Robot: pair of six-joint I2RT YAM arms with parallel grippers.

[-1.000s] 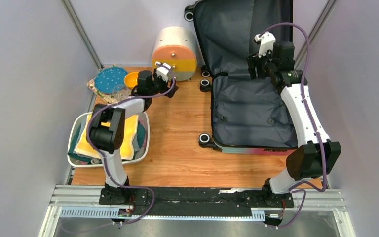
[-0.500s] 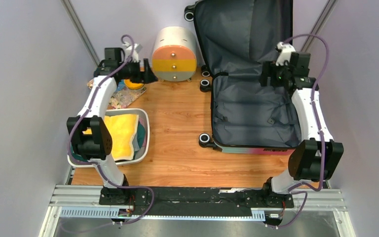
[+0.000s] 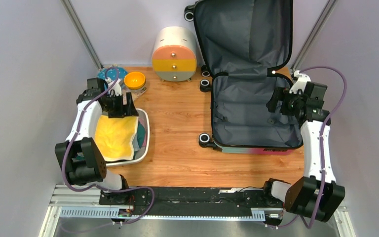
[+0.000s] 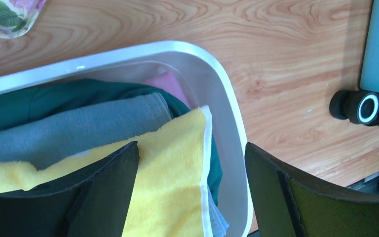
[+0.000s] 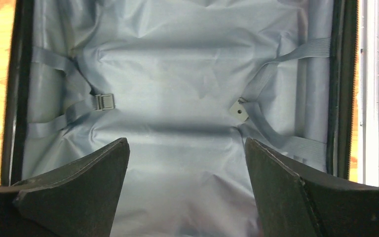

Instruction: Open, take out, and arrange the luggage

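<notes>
Observe that both arms have drawn back, the left gripper (image 4: 192, 148) now spread empty over the filled basin (image 4: 227, 113), the right gripper (image 5: 187, 143) spread empty above the luggage (image 3: 249, 116), which lies open and bare at table right: unpacking appears done.

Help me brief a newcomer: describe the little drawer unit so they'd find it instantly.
Find the open suitcase at the table's far right. Just left of its wheels stands the drawer unit. Alone among its neighbours it is drum-shaped: cream shell, with orange, yellow and grey drawer fronts.
</notes>
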